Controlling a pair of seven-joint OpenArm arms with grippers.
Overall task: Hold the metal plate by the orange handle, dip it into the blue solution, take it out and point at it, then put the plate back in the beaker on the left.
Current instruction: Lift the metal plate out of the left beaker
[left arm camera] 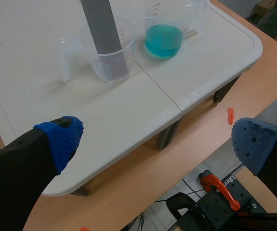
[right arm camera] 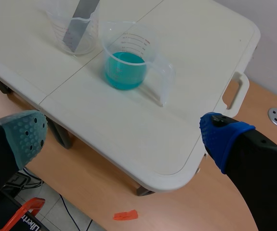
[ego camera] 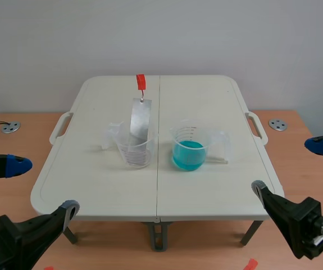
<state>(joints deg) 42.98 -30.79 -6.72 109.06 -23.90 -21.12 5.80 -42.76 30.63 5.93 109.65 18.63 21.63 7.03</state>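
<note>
Grey metal plate [ego camera: 140, 119] leans in the clear beaker [ego camera: 133, 148], orange handle [ego camera: 141, 82] uppermost, at nine o'clock from the blue solution [ego camera: 189, 153] on the white tabletop [ego camera: 206, 185]. Left gripper [left arm camera: 157, 142] at eight o'clock and right gripper [right arm camera: 124, 134] at four o'clock are both released.

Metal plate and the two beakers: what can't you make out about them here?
Orange handle: cut off by the edge in both wrist views; seen only in the scene view.
Metal plate lower end: blurred behind the left beaker wall, all views.
Blue solution beaker scale marks: too small to read, all views.
</note>
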